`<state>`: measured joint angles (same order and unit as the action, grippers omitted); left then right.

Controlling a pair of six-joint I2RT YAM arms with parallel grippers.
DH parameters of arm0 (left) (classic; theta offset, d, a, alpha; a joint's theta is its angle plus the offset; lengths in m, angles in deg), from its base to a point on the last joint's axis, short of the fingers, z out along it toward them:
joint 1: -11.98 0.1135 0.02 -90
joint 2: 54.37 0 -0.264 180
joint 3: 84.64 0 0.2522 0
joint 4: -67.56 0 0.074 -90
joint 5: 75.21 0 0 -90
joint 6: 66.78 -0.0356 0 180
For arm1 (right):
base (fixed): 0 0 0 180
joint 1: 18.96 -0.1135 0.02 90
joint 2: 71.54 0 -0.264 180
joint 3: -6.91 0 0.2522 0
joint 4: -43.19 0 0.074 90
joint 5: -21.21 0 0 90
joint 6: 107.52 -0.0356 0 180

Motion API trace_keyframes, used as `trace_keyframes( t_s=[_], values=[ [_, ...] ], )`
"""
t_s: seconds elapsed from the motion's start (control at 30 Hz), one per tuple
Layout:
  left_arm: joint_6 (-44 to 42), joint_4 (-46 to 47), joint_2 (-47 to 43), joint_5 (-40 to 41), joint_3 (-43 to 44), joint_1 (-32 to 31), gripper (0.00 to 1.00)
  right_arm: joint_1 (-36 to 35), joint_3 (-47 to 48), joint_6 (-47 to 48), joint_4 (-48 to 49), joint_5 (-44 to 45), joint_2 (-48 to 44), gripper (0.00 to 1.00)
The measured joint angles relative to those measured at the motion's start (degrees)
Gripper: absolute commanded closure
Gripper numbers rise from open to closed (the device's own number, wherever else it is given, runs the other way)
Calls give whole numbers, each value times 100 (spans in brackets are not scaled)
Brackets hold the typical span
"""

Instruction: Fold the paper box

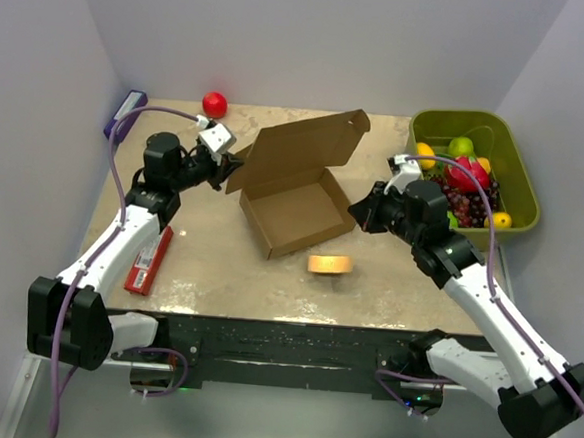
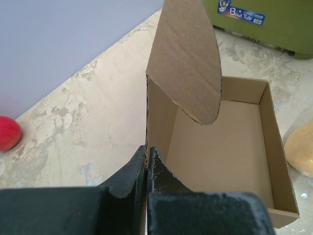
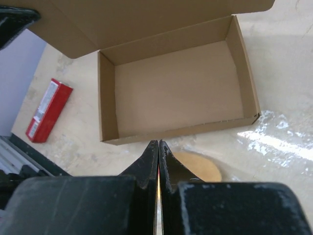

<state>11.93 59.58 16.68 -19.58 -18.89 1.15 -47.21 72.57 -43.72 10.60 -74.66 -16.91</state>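
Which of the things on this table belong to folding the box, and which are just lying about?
Job: paper box; left gripper; right gripper.
Lying about: red ball; red packet; tan disc; green bin; fruit.

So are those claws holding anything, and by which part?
The left gripper pinches the paper box by the side edge of its raised lid. The right gripper is shut on nothing.
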Motion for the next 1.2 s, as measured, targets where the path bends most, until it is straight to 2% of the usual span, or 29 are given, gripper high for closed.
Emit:
trace_keyframes(
  t_s=[0.03, 0.07, 0.1, 0.13, 0.2, 0.23, 0.33, 0.5, 0.7, 0.87, 1.07, 1.17, 1.2],
  values=[
    [4, -24, 0, 9, 0, 0, 100, 2, 98, 92, -15, -7, 157, 100],
    [13, -37, 2, 17, 0, 0, 100, 2, 173, 175, -11, -7, 321, 94],
    [13, -74, 11, 42, 20, 0, 100, 2, 232, 256, -22, -4, 472, 85],
    [17, -103, 35, 72, 59, 0, 100, 2, 267, 328, -61, -2, 608, 69],
    [24, -125, 107, 136, 136, 0, 100, 2, 280, 448, -243, -20, 855, 51],
    [28, -120, 131, 160, 151, 0, 100, 2, 260, 490, -334, -52, 951, 37],
    [66, -122, 184, 247, 166, 0, 100, -7, -37, 533, -393, -321, 922, 17],
    [142, -129, 278, 328, 195, 0, 100, -195, -682, 413, -699, -562, 442, 17],
    [214, -151, 319, 328, 214, 0, 100, -433, -1355, 37, -785, -636, 413, 20],
    [256, -168, 319, 326, 216, 0, 100, -437, -1939, -273, -739, -684, 562, 27],
    [271, -181, 319, 326, 216, 0, 100, -437, -2249, -522, -295, -739, 1001, 41],
    [271, -186, 319, 326, 219, 0, 100, -437, -2284, -597, -55, -767, 1104, 52],
    [271, -186, 319, 323, 219, 0, 100, -439, -2304, -625, 52, -782, 1130, 60]
  ],
)
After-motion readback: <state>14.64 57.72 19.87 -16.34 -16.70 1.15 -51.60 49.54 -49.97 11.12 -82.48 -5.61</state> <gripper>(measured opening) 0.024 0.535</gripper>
